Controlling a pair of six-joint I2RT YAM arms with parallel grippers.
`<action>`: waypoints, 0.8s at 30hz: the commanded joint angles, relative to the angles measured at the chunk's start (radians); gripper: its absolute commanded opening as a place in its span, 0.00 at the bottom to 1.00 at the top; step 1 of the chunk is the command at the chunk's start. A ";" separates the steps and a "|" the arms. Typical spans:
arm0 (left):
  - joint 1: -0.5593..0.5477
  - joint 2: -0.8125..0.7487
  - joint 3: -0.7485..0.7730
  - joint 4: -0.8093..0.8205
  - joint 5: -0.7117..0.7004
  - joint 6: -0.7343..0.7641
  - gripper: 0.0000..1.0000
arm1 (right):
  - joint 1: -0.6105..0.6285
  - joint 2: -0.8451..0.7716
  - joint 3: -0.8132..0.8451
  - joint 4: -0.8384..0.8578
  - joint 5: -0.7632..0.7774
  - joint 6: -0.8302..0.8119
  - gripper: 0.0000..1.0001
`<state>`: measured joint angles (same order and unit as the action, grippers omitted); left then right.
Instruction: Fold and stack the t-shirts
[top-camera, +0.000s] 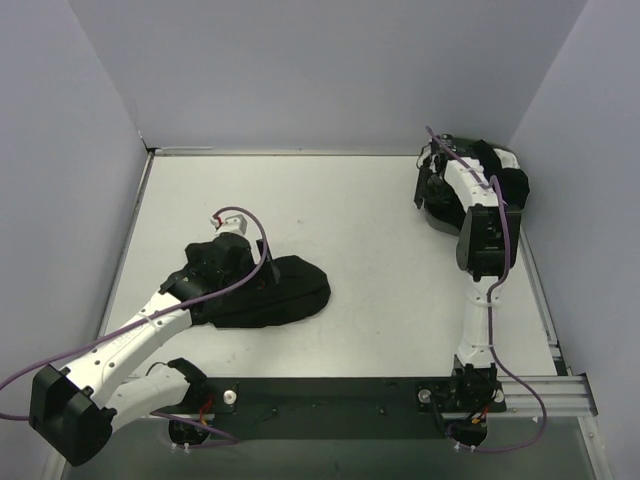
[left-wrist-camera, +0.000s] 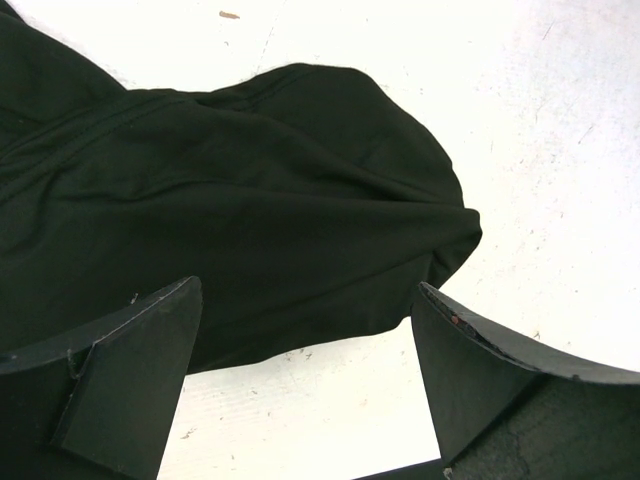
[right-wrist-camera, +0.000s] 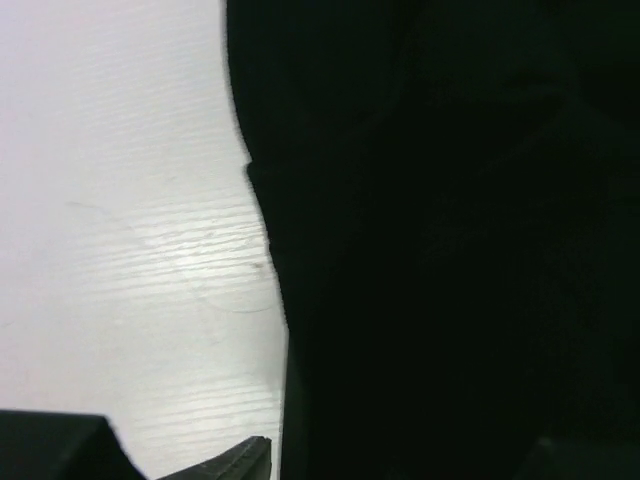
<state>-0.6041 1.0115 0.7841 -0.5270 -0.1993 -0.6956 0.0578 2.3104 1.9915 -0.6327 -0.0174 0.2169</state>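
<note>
- We see a black shirt (top-camera: 285, 295) lying crumpled on the white table (top-camera: 380, 260), left of the middle and towards the near edge.
- The left pincer (left-wrist-camera: 308, 300) hangs over this shirt, released: its two fingers (left-wrist-camera: 130, 370) stand wide apart with nothing gripped between them.
- From the left wrist, we look down on the shirt's rounded edge, with smooth folds and a seam line running across the cloth; bare table shows beyond it and below it.
- The right arm (top-camera: 485, 240) reaches to the far right corner of the table, well apart from the shirt.
- There the right pincer (top-camera: 430, 187) sits over a dark mass (top-camera: 440, 215) of cloth.
- From the right wrist, we see only that dark mass filling the right side and bare table on the left.
- We cannot tell whether the right pincer is clenched, released or grasping anything.
</note>
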 joint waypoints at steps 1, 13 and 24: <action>-0.014 -0.008 -0.008 0.028 -0.006 0.002 0.96 | -0.055 -0.012 0.046 -0.052 -0.009 0.006 0.66; -0.025 -0.002 -0.019 0.053 -0.006 0.007 0.96 | 0.173 -0.432 -0.173 0.008 0.240 -0.031 1.00; -0.026 -0.016 -0.003 0.025 -0.034 0.007 0.96 | 0.291 -0.306 -0.183 0.061 0.171 0.030 1.00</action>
<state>-0.6270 1.0195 0.7734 -0.5205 -0.2058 -0.6952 0.4145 1.8713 1.7790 -0.5457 0.1551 0.2298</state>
